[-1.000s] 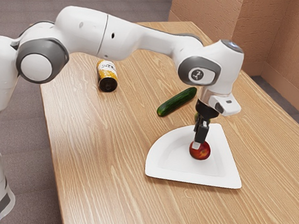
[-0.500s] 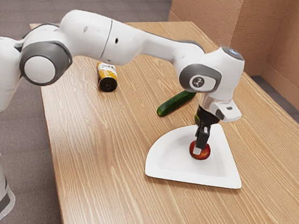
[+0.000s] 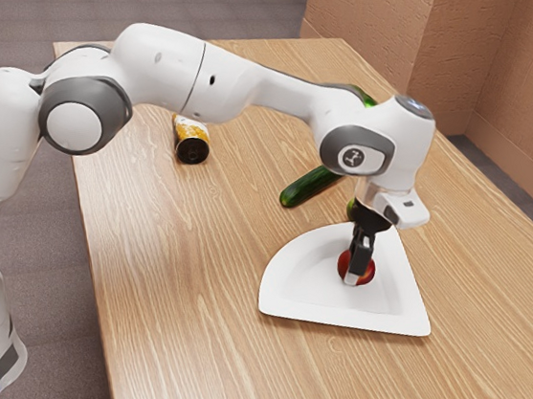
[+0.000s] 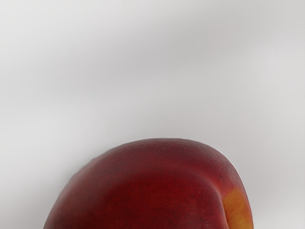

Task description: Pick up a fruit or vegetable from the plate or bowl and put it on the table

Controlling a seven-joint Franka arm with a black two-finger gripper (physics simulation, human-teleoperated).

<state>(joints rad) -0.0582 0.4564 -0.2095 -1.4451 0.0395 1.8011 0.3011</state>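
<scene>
Lower than a half-second ago, my hand (image 3: 357, 262) has come down farther over the red fruit (image 3: 369, 267), which hasn't budged from inside the white dish (image 3: 284, 310). From the exterior camera I can't tell how far open the hand is or whether it has hold of the fruit. Beyond the dish a cucumber (image 3: 308, 188) lies on the tabletop (image 3: 178, 267), and a yellow-labelled can (image 3: 193, 150) lies farther off. My wrist view puts the fruit close under the hand, an orange patch on its dark red skin.
</scene>
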